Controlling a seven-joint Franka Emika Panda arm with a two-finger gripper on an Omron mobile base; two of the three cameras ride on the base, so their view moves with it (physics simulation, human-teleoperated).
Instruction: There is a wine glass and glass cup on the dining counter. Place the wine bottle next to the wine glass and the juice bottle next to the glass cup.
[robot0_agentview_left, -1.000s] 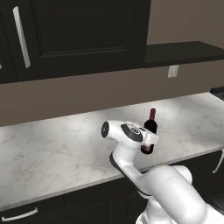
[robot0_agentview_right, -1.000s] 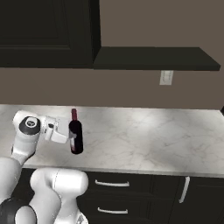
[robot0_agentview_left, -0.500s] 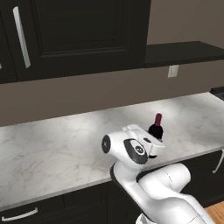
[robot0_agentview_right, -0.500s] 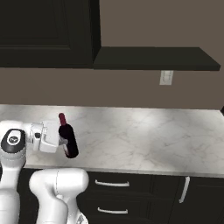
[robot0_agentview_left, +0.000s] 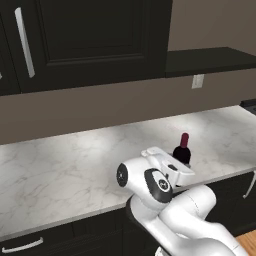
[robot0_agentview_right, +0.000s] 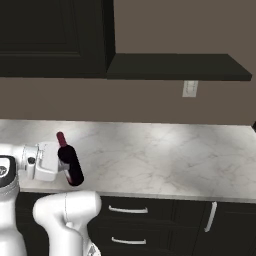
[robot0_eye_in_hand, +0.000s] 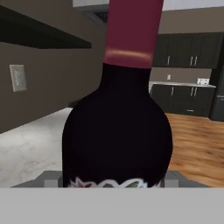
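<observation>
The wine bottle was in our gripper, lifted clear of the marble counter and leaning, its dark red neck tipped toward the left in the right base view; in the left base view we saw only its neck and shoulder rising behind the white hand; in the hand view the bottle sat so close that its dark shoulder and capped neck hid most of the room, with a strip of the label just visible at the bottom. We judged the claw to be closed on the bottle's body, since the bottle hung in the air at the hand with nothing under it; the fingertips themselves were hidden, so we could not tell how wide they stood.

This counter, backed by a wall with an outlet and dark cabinets above, carried no sink, so we took it to be the pick-up side and not the dining counter. As far as we could judge, the task stood at its first carry: the wine bottle was picked up but not yet set beside the wine glass; the juice bottle's whole pick and place beside the glass cup remained to be done.
</observation>
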